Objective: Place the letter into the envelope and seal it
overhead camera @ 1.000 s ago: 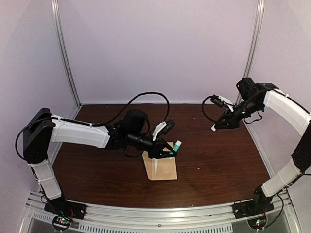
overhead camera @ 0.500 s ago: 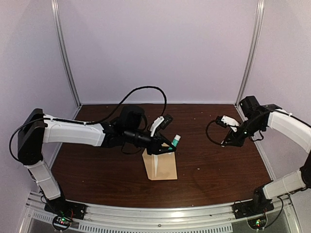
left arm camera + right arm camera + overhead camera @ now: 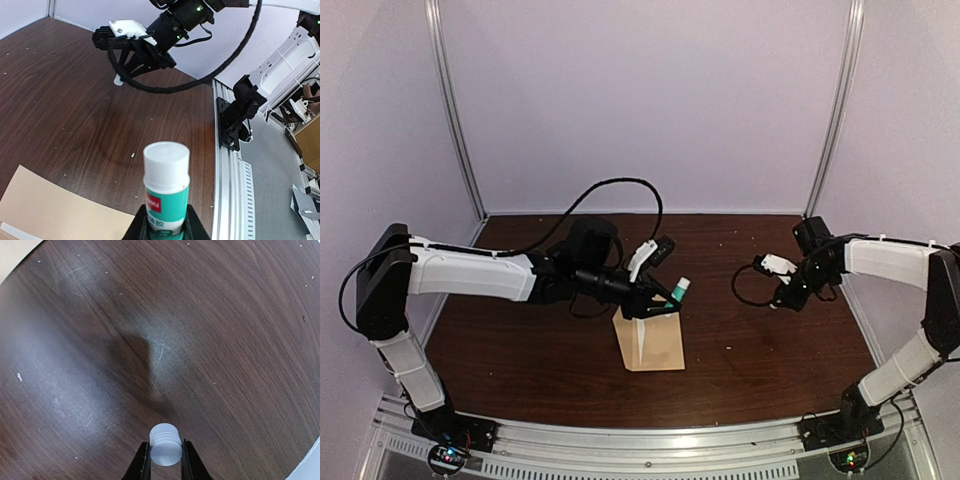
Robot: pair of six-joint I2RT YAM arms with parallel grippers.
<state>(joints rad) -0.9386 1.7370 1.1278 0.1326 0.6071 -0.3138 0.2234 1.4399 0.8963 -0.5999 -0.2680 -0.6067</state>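
The plain tan-brown kraft paper envelope (image 3: 658,350) lies flat on the counter just below my left end effector (image 3: 167,227), which grips a green-and-white glue stick (image 3: 166,187), ready for sealing, I judge. The envelope's long axis seems to run across that end effector's reach, and I cannot tell which way the flap points. My right end effector (image 3: 165,461) pinches a small white ribbed cap (image 3: 165,444), well aside.

This is a robot laboratory, more exactly a small closed test cell. Plain pale walls (image 3: 650,100) and thin metal posts (image 3: 455,110) in the upper part of the frame enclose a dark wooden table (image 3: 770,350). Two white and black robot arms (image 3: 470,275) stand on a metal rail (image 3: 650,445) along the bottom edge. Loose black cables (image 3: 620,185) hang from the arms.
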